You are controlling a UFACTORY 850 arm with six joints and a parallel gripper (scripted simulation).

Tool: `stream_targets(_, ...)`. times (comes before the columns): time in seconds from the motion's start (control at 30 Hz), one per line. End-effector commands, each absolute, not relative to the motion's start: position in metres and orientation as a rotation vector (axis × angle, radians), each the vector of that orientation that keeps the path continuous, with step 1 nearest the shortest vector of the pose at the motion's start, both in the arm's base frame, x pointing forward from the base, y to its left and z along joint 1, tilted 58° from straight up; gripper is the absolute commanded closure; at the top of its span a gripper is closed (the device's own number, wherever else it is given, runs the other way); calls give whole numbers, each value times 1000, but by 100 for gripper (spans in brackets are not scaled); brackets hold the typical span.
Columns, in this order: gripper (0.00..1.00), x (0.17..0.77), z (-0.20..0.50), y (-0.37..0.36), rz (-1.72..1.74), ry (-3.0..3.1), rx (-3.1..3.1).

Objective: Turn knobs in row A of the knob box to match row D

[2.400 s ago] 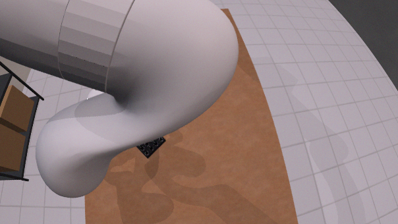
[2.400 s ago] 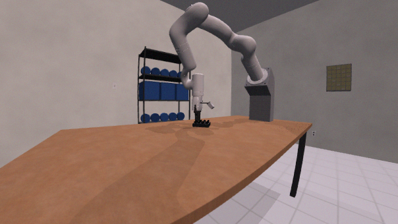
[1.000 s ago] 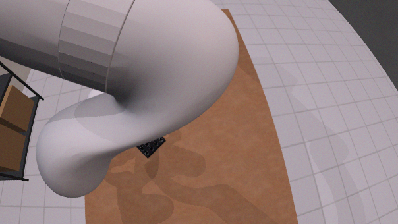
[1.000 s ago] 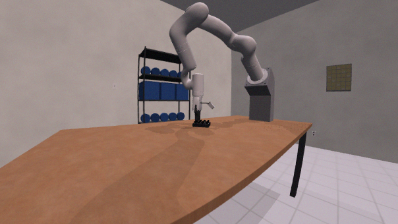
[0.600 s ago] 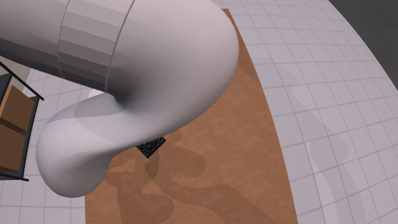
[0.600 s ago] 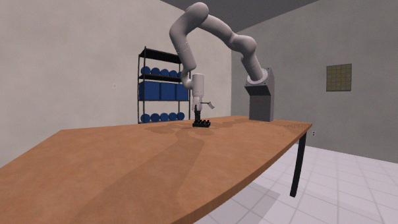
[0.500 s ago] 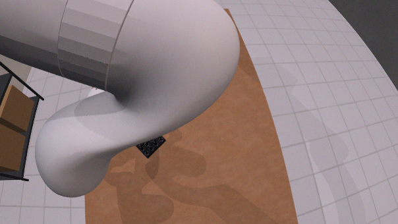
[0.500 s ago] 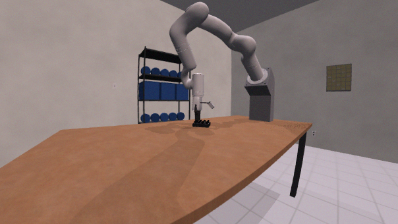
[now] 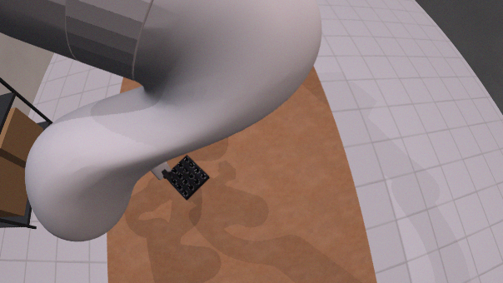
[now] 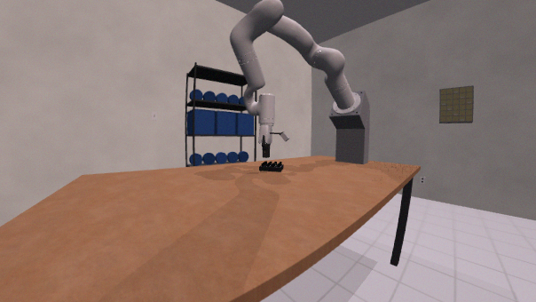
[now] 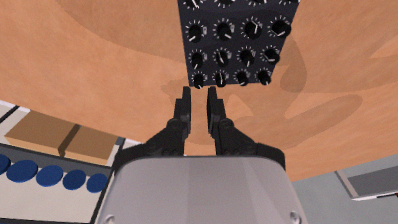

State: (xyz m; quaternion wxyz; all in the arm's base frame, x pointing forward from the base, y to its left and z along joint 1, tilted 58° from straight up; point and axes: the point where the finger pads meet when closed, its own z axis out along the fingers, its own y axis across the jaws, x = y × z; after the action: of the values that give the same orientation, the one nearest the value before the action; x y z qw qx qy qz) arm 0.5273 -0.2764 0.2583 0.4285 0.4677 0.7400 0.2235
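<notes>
Knob box: on surface, inward from its edges | fingers: slightly parted, empty, above it | row-A match: unconfirmed, labels unreadable; remaining turns cannot be told

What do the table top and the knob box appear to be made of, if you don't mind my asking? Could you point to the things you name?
The table top [image 9: 291, 175] [image 10: 177, 213] [image 11: 120, 75]: possibly matte wood or laminate, given its mottled orange-brown. The knob box [image 9: 186, 198] [image 10: 271, 169] [image 11: 213, 46]: probably dark plastic, though painted metal is possible.
</notes>
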Motion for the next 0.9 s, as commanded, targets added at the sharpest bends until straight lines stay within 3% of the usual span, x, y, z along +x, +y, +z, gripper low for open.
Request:
stream_targets(0.0,81,521,262,-276,558,1847,1168)
stream_targets(0.87,81,498,259,-253,658,1751,1345)
